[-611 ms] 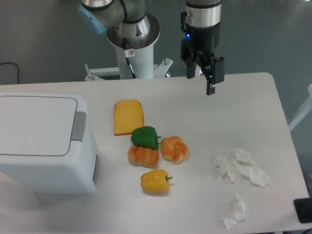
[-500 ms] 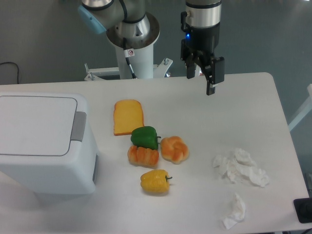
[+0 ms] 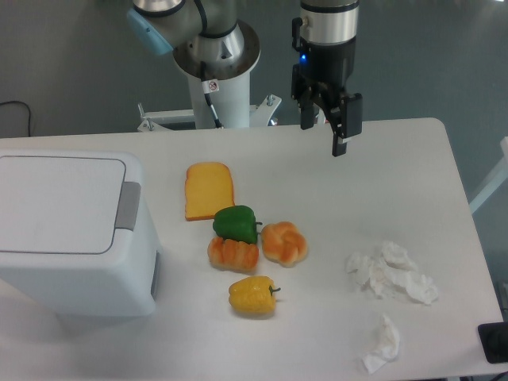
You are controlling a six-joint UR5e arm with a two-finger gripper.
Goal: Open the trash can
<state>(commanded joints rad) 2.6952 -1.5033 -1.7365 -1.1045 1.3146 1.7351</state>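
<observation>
You are seeing one large white boxy plastic trash can [image 3: 75,230] sitting at the desk's [image 3: 381,190] left edge, lid closed, grey button strip facing right; the black two-finger gripper [image 3: 324,131] is hovering near the far edge, jaws spread, empty.

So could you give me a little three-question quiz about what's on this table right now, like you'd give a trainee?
1. True or false: the flat lid of the large white plastic trash can is lying shut.
2. Which item touches the green toy pepper? A) the yellow toy pepper B) the ridged orange bread roll C) the crumpled white tissue
3. Fill in: the black two-finger gripper hangs over the table's far edge, holding ____.

Key
1. True: the lid sits flat, and its grey push-button strip is untouched.
2. B.
3. Nothing: the fingers are apart and empty, far from the bin.
</observation>
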